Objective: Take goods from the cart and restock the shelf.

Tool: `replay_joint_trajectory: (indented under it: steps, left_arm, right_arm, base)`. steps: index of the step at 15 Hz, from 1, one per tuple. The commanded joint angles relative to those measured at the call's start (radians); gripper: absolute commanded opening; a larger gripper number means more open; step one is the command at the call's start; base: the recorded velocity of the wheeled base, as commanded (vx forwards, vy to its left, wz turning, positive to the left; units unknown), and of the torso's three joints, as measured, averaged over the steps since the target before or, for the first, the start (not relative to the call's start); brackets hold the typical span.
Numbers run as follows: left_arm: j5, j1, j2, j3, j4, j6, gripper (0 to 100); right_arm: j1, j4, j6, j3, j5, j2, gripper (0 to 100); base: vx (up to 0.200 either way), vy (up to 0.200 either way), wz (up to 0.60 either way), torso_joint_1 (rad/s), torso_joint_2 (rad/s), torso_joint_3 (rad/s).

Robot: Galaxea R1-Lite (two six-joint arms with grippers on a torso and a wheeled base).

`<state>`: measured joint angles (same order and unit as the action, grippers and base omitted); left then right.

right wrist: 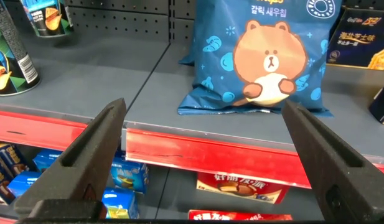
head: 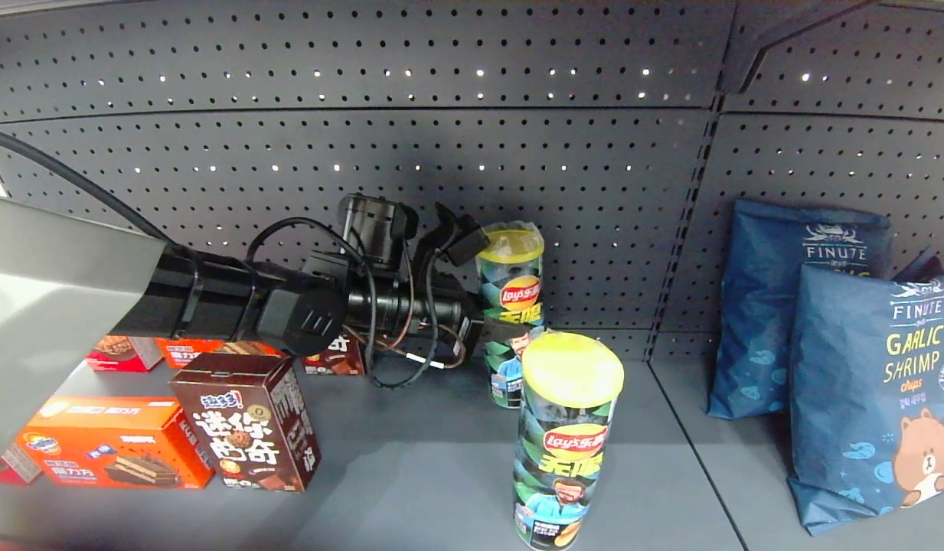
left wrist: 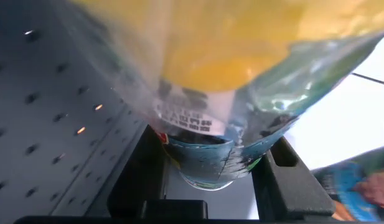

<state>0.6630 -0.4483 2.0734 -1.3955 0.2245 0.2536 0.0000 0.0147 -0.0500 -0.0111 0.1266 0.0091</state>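
**Item: rear chip can, placement at the shelf back**

Location. The rear chip can (head: 510,291) stands upright between the fingers of the left claw (head: 496,330), which grips it around the middle of the body, well below the yellow lid. The left wrist view shows the same can (left wrist: 204,155) wedged between the two dark fingers (left wrist: 137,180), so the claw is pinching it from both sides. The can's base looks level with the shelf deck (head: 410,467). Actual contact cannot be confirmed, because another can's lid hides part of the base.

Neighbours. The pegboard wall (head: 579,176) lies just beyond the claw. The front chip can (head: 567,444) stands just beside the held one, on the side of the claw nearer the shelf edge. A brown box (head: 246,428) sits back along the arm, well apart from the claw tip.

Second claw. The right claw (right wrist: 204,109) is spread and holds nothing. It faces a blue snack bag (right wrist: 266,56) across the shelf lip.

Handling note (judgement). The step in hand appears to be setting the can down and letting go.
- Confirm the base is flat on the deck before the fingers part.
- Part both fingers evenly, since a tall can tips easily.
- Draw the claw straight back along the arm's line, not sideways, because the front can is close enough to be knocked.
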Motion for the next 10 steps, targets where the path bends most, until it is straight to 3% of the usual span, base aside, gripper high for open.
replay_joint_trajectory:
  steps: [1,4,5,6,10]
  left_arm:
    - [0.001,0.005,-0.004,0.006,0.004,0.001,0]
    - [0.001,0.005,0.001,0.013,0.024,0.006,0]
    - [0.001,0.007,0.002,0.016,0.024,0.021,0]
    - [0.001,0.010,0.011,0.021,0.021,0.064,0]
    - [0.001,0.034,0.028,0.027,0.018,0.113,0]
  right_arm:
    - [0.000,0.001,-0.001,-0.001,0.001,0.002,100]
    - [0.000,0.001,-0.001,0.000,0.001,0.002,100]
    - [0.000,0.001,0.001,-0.001,0.001,0.002,100]
    - [0.000,0.001,-0.001,0.000,0.001,0.002,100]
    - [0.000,0.001,-0.001,-0.001,0.001,0.002,100]
  base:
    - [0.000,0.000,0.00,0.000,0.00,0.000]
    - [0.000,0.000,0.00,0.000,0.00,0.000]
    - [0.000,0.000,0.00,0.000,0.00,0.000]
    - [0.000,0.000,0.00,0.000,0.00,0.000]
    - [0.000,0.000,0.00,0.000,0.00,0.000]
